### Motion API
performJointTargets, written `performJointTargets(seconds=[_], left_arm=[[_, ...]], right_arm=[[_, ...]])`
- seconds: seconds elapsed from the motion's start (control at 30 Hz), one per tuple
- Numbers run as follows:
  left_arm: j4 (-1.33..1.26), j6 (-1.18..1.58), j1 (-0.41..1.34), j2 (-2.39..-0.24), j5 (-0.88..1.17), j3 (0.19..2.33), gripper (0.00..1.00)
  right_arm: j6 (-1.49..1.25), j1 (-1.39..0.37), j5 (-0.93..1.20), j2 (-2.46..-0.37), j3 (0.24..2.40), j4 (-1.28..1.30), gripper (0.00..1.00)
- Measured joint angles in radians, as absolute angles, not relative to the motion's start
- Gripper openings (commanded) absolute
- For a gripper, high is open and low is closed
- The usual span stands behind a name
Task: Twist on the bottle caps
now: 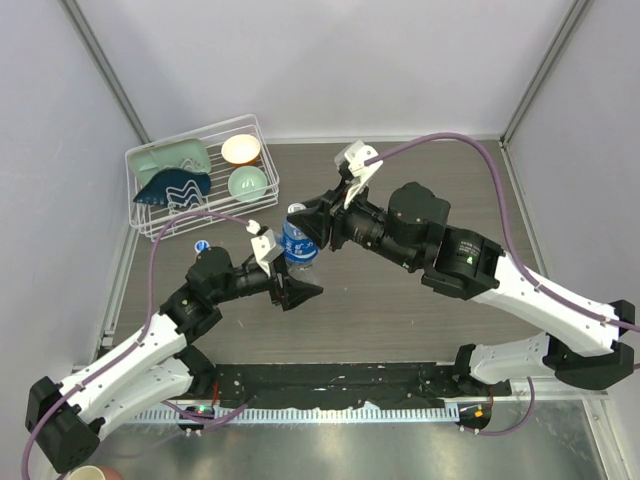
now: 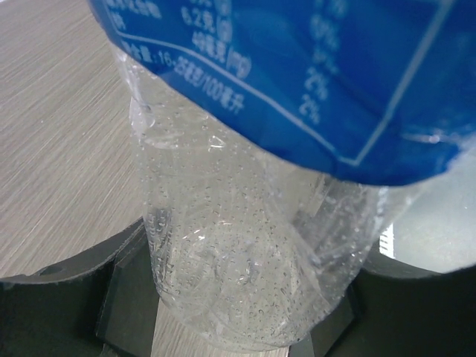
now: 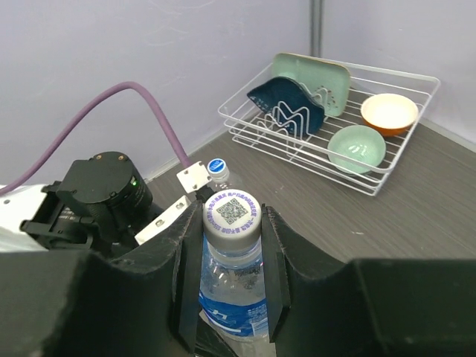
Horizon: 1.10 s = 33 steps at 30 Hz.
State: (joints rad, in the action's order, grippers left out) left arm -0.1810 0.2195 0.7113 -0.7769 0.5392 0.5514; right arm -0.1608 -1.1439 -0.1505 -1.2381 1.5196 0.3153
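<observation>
A clear bottle with a blue label point(image 1: 297, 246) is held upright in the air above the table's middle. Its white cap point(image 3: 232, 214), printed with a square code, sits on the neck, and my right gripper point(image 3: 232, 223) is shut on that cap from the side. My left gripper point(image 2: 245, 305) is shut on the bottle's wet lower body point(image 2: 238, 253), with a dark finger point(image 2: 123, 297) on each side; in the top view this gripper point(image 1: 299, 288) is just below the bottle. A second bottle point(image 3: 223, 178), with a blue-topped cap point(image 3: 216, 168) on it, stands behind the left arm point(image 1: 203, 247).
A white wire rack point(image 1: 195, 135) at the back left holds a cream bowl point(image 1: 241, 150), a green bowl point(image 1: 247, 183), a green dish point(image 1: 165, 157) and a blue dish point(image 1: 172, 186). Purple cables loop over both arms. Grey walls enclose the table on three sides.
</observation>
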Motion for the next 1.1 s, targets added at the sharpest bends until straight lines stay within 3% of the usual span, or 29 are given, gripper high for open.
performJointTargets(seconds=[0.47, 0.77, 0.93, 1.1], left_arm=[[-0.165, 0.200, 0.703, -0.787, 0.457, 0.552, 0.00], [-0.168, 0.181, 0.700, -0.788, 0.429, 0.551, 0.00], [-0.220, 0.174, 0.691, -0.784, 0.412, 0.557, 0.00], [-0.251, 0.171, 0.690, -0.783, 0.416, 0.557, 0.00]], right_arm=[[-0.223, -1.271, -0.542, -1.334, 1.631, 0.413, 0.05], [-0.228, -1.300, -0.617, -1.342, 1.643, 0.417, 0.45], [-0.225, -1.314, -0.590, -1.306, 1.601, 0.454, 0.57], [-0.221, -1.314, -0.559, -1.282, 1.587, 0.452, 0.60]])
